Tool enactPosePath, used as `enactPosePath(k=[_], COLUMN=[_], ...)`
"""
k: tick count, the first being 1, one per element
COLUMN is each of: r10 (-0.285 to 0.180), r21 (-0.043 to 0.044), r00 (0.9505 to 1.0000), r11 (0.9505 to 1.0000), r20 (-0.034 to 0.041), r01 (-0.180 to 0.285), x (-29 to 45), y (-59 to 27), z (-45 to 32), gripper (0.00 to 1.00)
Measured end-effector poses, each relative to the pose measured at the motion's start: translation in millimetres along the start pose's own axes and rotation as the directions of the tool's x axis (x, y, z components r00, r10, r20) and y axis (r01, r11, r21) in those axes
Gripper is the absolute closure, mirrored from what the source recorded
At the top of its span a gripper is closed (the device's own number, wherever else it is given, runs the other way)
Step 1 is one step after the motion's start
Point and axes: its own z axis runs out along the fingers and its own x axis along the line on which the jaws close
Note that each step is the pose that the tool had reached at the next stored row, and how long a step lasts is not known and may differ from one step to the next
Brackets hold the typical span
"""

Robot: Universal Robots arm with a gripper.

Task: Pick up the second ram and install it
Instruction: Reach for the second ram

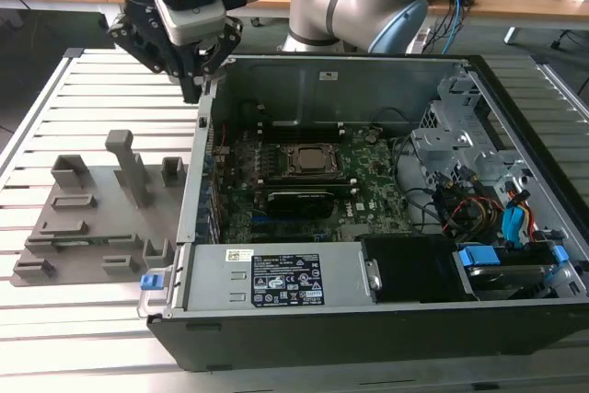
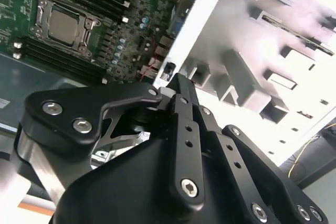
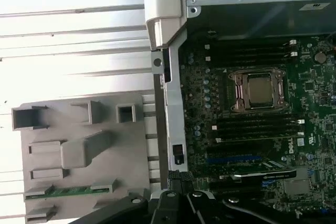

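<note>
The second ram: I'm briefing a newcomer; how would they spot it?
Beside the open computer case sits a grey holder tray. In one of its slots lies the second ram, a thin green stick; every neighbouring block is plain grey.

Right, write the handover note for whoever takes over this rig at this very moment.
Gripper: hovers over the side wall of the computer case nearest the grey holder. It carries no ram.
Second ram: sits in the grey holder outside the case, as the first wrist view shows.
Slot rails: inside the case, on either side of the processor socket.
Done: the gripper has neither grasped nor lifted this ram.
Left: the pick-up itself, and seating the ram in a rail.
</note>
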Motion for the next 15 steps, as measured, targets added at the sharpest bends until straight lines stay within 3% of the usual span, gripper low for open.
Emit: enactPosePath(k=[3, 10, 15], r10=[0.000, 0.000, 0.000], r21=[0.0000, 0.0000, 0.0000], r00=[1.0000, 1.0000, 1.0000], r11=[1.0000, 1.0000, 1.0000], r20=[0.0000, 0.0000, 0.0000], r01=[0.000, 0.000, 0.000], x=[9.4, 17.9, 28.0], y=[-0.7, -1.3, -2.1], z=[-0.2, -0.3, -0.4], gripper=[0.89, 0.89, 0.89])
